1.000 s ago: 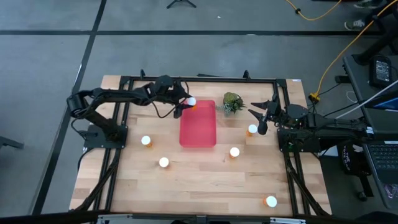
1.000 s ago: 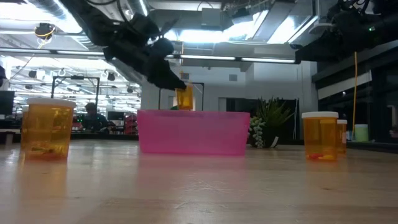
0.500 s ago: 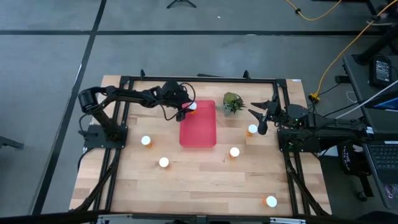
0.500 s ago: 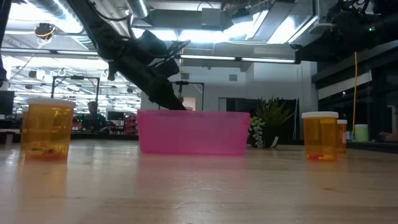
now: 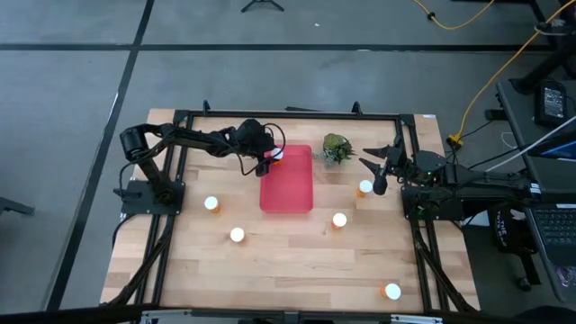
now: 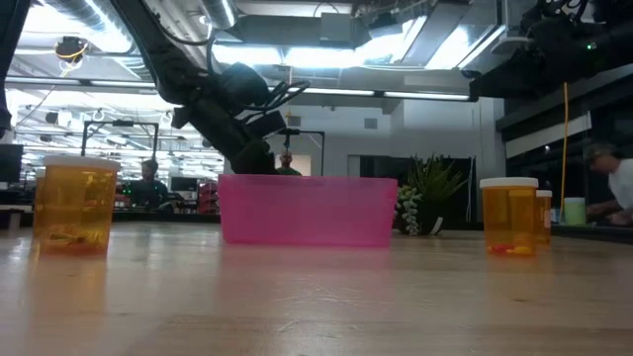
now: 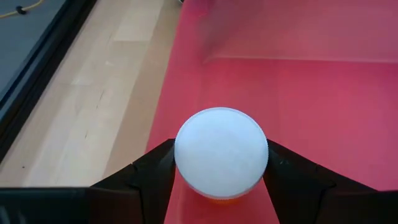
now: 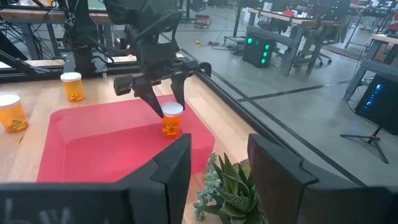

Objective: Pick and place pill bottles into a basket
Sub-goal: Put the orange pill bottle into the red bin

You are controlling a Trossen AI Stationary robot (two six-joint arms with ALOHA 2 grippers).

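**Placing a bottle in the basket: release pending**

With my left gripper [image 5: 269,158] lowered into the far left corner of the basket [image 5: 288,193], the step in hand is the set-down of one pill bottle [image 7: 221,153]. My left wrist view shows the fingers [image 7: 152,177] closed against both sides of the white cap, red basket floor all round beneath it. From the right wrist view, the bottle [image 8: 171,120] stands upright with its base at or just above the floor; I cannot tell whether it touches. From the low view the basket wall [image 6: 307,210] hides the bottle entirely.

Judgement: placement is nearly done for this bottle. Next move calls for opening the fingers just enough to clear the cap, then lifting straight up so the bottle is not tipped or dragged toward the near wall of that corner.

My right gripper [image 5: 378,171] waits at the right edge of the counter [image 5: 297,261], beside the small green plant [image 5: 337,148], fingers parted and empty.

Remaining on the counter, outside the basket: five bottles. One just beside my right gripper [image 5: 364,188], one near the basket's near right corner [image 5: 339,220], two to the basket's left [image 5: 211,204] [image 5: 237,235], one well apart at the near right corner [image 5: 392,291].

Writing: no brand or label text readable on any bottle, the basket, or the arms. Pills show faintly through the orange walls.
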